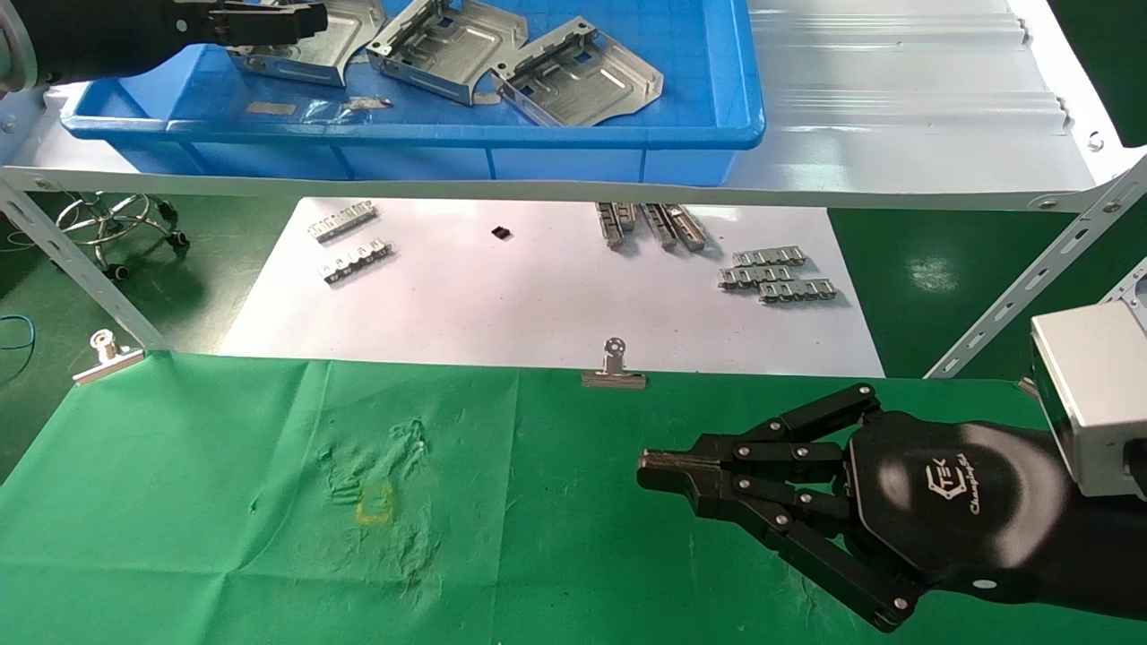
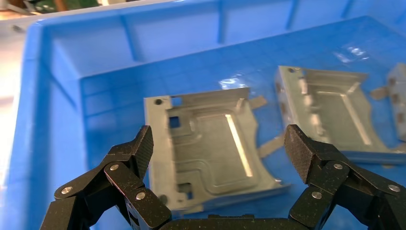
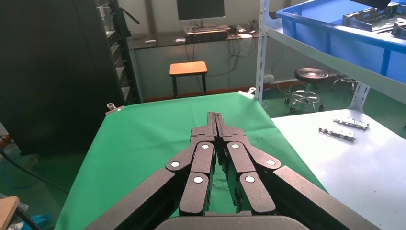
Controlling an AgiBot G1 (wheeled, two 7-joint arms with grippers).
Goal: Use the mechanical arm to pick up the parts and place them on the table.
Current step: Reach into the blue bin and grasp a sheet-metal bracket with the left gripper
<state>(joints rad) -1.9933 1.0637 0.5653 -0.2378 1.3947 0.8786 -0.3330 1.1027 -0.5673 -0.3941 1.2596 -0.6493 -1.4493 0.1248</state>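
Green table (image 1: 224, 502) bare, no parts on it yet. L gripper (image 2: 218, 143) spread wide in blue bin (image 2: 57, 96) on shelf, fingers straddling a part (image 2: 210, 148), lined up for grab. R gripper (image 1: 663, 475) pressed together, parked over table.

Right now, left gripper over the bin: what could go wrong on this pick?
1. The left gripper is open above the leftmost part; its bent edges may let a fingertip slip off as it closes.
2. The neighbouring part lies close by, so the other finger could nudge it.
3. The part must clear the blue bin's rim on the way to the green table; a low lift could catch. The right gripper sits shut over the table.
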